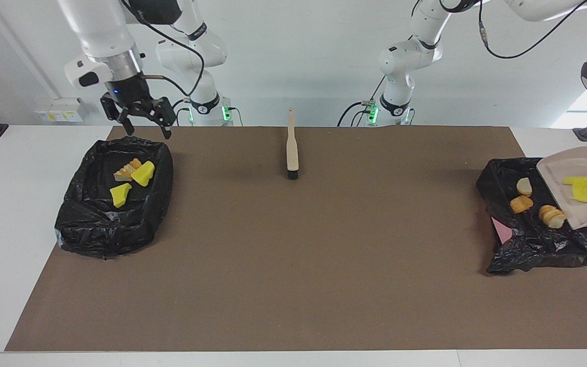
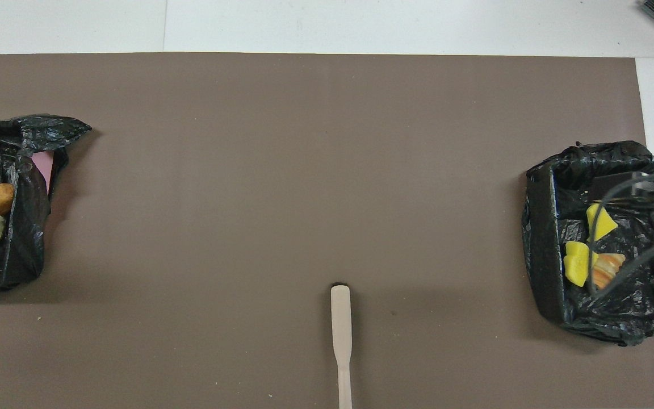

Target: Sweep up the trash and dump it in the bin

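Two black-lined bins sit on the brown mat [image 1: 293,255], one at each end. Bin [image 1: 538,239] at L arm's end has 3 bread chunks [image 1: 521,204]; tilted dustpan [image 1: 584,196] over it carries 1 yellow wedge [image 1: 580,186]. L gripper out of frame, closed on the dustpan. Other bin [image 1: 112,204] has 2 wedges [image 1: 131,183] + 1 chunk [image 1: 126,171]. R gripper [image 1: 143,125] hangs over its rim, fingers spread, empty. Brush [image 1: 292,153] lies mid-mat near the robots.
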`<state>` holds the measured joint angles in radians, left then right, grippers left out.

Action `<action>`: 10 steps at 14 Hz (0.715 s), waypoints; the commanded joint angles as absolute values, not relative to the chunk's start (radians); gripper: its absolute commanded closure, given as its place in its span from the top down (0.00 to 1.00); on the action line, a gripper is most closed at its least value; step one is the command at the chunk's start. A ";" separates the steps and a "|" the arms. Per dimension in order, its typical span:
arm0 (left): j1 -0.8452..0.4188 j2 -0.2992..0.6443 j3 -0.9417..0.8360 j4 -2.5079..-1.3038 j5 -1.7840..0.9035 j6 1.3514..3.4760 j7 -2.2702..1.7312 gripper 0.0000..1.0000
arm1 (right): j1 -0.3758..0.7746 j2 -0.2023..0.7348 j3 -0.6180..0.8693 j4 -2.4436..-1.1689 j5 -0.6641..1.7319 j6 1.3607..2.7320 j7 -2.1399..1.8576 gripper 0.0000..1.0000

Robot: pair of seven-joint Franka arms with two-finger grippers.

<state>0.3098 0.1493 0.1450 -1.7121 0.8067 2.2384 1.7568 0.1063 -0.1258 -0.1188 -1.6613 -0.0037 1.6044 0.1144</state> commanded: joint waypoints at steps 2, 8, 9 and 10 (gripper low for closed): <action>0.273 0.077 0.155 -1.805 0.926 2.270 1.635 0.00 | 0.098 -0.121 -0.138 -1.577 -0.005 1.505 0.006 1.00; 0.272 0.063 0.155 -1.804 1.043 2.267 1.572 0.00 | 0.112 -0.149 -0.123 -1.629 -0.002 1.509 0.021 1.00; 0.272 0.060 0.155 -1.799 1.046 2.269 1.572 0.00 | 0.112 -0.152 -0.123 -1.635 -0.003 1.503 0.021 1.00; 0.270 0.061 0.155 -1.795 1.057 2.269 1.572 0.00 | 0.113 -0.155 -0.123 -1.638 -0.003 1.503 0.021 1.00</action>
<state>0.2802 0.0955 0.1449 -1.7684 1.0191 2.2461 1.5950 0.1155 -0.1338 -0.1237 -1.6103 -0.0029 1.5114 0.0272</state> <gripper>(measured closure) 0.687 0.000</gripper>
